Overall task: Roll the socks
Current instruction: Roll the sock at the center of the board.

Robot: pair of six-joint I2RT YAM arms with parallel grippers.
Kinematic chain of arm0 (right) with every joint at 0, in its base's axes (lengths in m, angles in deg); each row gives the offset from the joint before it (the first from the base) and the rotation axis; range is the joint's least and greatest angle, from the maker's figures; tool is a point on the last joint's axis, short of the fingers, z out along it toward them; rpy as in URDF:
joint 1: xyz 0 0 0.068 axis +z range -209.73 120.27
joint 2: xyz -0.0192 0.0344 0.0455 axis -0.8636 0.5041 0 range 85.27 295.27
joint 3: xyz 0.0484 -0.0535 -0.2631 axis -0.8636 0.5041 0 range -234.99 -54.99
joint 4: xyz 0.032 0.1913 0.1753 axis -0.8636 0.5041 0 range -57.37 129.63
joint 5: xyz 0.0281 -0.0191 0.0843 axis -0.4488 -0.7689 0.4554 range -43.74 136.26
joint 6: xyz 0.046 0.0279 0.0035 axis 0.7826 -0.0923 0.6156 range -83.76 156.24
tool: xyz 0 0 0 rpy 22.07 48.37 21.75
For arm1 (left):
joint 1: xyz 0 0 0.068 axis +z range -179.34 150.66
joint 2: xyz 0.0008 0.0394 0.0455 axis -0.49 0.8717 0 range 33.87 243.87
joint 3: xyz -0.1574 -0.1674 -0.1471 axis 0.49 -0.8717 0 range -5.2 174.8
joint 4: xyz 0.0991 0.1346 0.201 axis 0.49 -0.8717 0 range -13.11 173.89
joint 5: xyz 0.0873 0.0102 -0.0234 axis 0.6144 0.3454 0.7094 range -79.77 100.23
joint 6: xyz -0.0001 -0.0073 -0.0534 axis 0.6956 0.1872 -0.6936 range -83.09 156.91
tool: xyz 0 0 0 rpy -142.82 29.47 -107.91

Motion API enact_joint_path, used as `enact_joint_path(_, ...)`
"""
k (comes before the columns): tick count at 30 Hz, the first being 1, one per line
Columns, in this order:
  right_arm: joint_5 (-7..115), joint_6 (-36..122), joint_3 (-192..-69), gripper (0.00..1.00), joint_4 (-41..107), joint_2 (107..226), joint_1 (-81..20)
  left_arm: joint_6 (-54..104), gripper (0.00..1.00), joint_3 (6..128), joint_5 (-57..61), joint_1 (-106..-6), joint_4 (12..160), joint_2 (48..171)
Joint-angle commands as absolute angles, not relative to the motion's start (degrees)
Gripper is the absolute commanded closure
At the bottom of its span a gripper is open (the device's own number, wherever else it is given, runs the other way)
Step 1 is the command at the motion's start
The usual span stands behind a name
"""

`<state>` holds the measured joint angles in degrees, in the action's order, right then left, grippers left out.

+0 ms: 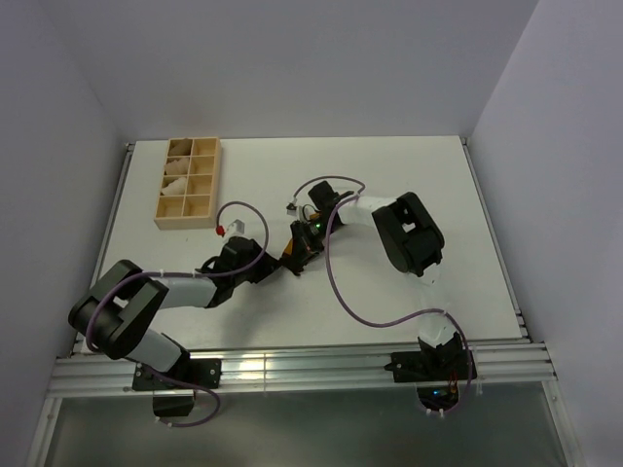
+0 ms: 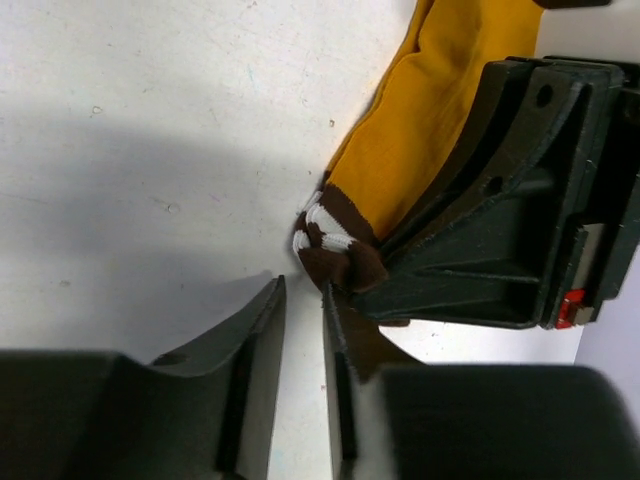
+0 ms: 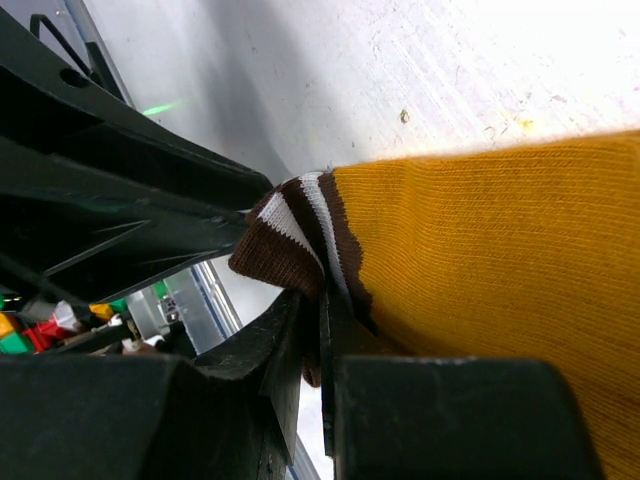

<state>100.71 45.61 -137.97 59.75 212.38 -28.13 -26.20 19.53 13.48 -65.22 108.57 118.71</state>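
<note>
The mustard-orange sock (image 2: pixel 440 110) lies on the white table, its brown cuff with white stripes (image 2: pixel 335 240) bunched up between the two grippers. My right gripper (image 3: pixel 320 305) is shut on the cuff (image 3: pixel 285 245), and orange cloth (image 3: pixel 500 260) runs away to its right. My left gripper (image 2: pixel 303 295) sits right beside the cuff with a narrow gap between its jaws. Only bare table shows in that gap, and some brown cloth lies outside its right finger. From above, the left gripper (image 1: pixel 275 265) and the right gripper (image 1: pixel 304 243) meet over the sock (image 1: pixel 293 255) at the table's middle.
A wooden compartment tray (image 1: pixel 161 216) holding pale rolled bundles (image 1: pixel 176 175) stands at the back left. A purple cable (image 1: pixel 341 292) loops across the table by the right arm. An aluminium rail (image 1: pixel 292 370) runs along the near edge, and walls close in both sides.
</note>
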Motion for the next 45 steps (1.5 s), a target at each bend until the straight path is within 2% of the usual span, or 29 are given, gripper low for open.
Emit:
enact_joint_path(1,98.81,44.94,-139.72,0.86,60.05,214.91,-28.18,-25.05,0.74,22.05,13.05,-65.46,111.57,121.05)
enact_joint_path(4,98.64,44.77,-139.98,0.86,60.49,215.08,-28.17,-24.61,0.81,23.54,12.52,-65.46,111.84,122.29)
enact_joint_path(8,98.73,44.68,-140.16,0.86,60.41,215.35,-28.17,-24.61,0.85,23.72,12.43,-65.46,112.19,121.50)
enact_joint_path(23,98.73,45.12,-140.25,0.85,60.06,216.67,-28.17,-23.65,0.83,24.42,12.61,-65.46,114.82,122.82)
enact_joint_path(31,97.94,45.38,-139.28,0.81,59.27,216.76,-28.17,-24.00,0.83,27.85,12.43,-65.46,112.90,129.32)
enact_joint_path(38,95.92,45.38,-137.96,0.67,58.91,214.57,-28.17,-26.02,0.89,29.17,14.54,-65.81,108.42,133.54)
enact_joint_path(45,89.24,44.85,-136.64,0.56,60.41,209.21,-28.44,-26.28,0.91,28.90,16.38,-65.99,106.48,132.93)
